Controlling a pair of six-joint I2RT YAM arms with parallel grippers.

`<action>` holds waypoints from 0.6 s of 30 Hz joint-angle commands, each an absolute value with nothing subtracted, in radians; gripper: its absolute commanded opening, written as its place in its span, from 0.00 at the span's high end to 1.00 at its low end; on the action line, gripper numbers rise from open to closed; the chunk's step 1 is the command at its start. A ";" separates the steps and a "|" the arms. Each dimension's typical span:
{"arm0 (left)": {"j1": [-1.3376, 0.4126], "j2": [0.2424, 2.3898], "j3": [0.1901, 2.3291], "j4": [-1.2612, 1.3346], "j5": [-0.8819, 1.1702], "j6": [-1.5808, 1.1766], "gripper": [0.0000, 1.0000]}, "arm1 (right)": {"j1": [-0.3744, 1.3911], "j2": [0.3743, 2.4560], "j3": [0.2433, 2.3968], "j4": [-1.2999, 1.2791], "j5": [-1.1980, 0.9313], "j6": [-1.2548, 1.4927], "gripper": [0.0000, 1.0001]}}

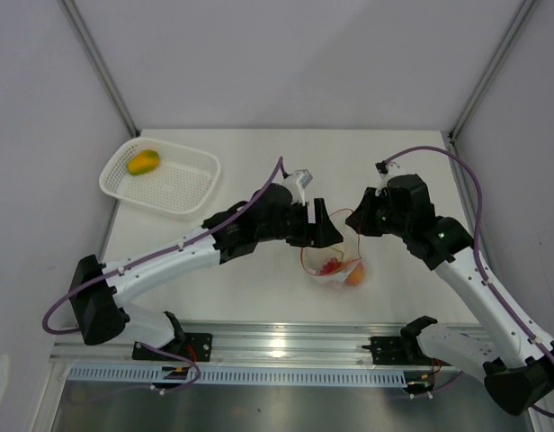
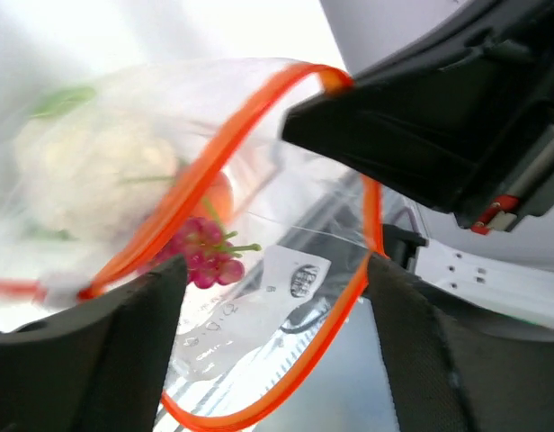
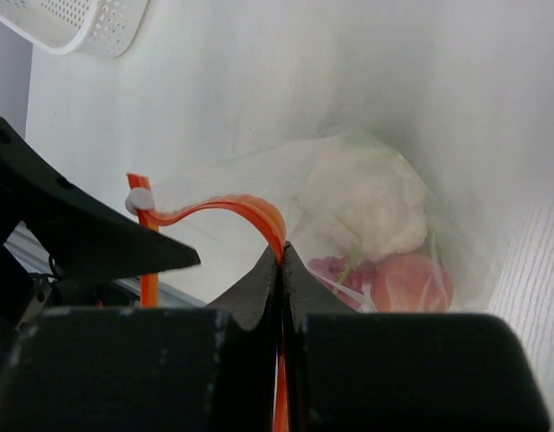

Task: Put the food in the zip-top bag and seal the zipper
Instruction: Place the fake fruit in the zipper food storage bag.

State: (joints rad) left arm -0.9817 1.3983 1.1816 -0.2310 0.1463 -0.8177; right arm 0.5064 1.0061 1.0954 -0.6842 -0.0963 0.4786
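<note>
From the top camera I am seeing the left arm stretching low and long from its base toward the middle of the table (image 1: 259,153), its left gripper (image 1: 331,232) pointing at the zip-top bag (image 1: 335,265). The right arm is folding up and back over from the other side, and the right gripper (image 1: 360,221) is meeting the bag's upper edge. The bag is sitting between the two grippers. The mango (image 1: 143,162) is lying in the white mesh basket (image 1: 192,184), well apart at the far left.

On the left wrist camera the jaws are standing wide apart, holding nothing, and the orange zipper (image 2: 201,175) is looping across the gap between them. Inside the bag a white vegetable piece (image 2: 88,175), a grape bunch (image 2: 205,258) and an orange round fruit (image 2: 223,200) are showing through the plastic.

On the right wrist camera the fingers are pinching tight on the zipper strip, with the bag hanging beyond them on the table.
</note>
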 commanded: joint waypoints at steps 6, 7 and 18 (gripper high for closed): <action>-0.918 1.266 1.256 -0.403 -0.073 -0.686 0.11 | 0.503 0.985 1.114 -0.658 -0.115 0.476 1.00; -0.901 1.255 1.252 -0.416 -0.083 -0.684 0.11 | 0.503 0.988 1.118 -0.664 -0.115 0.472 1.00; -0.537 1.104 1.094 -0.428 -0.307 -0.696 0.01 | 0.502 1.009 1.126 -0.672 -0.106 0.434 1.00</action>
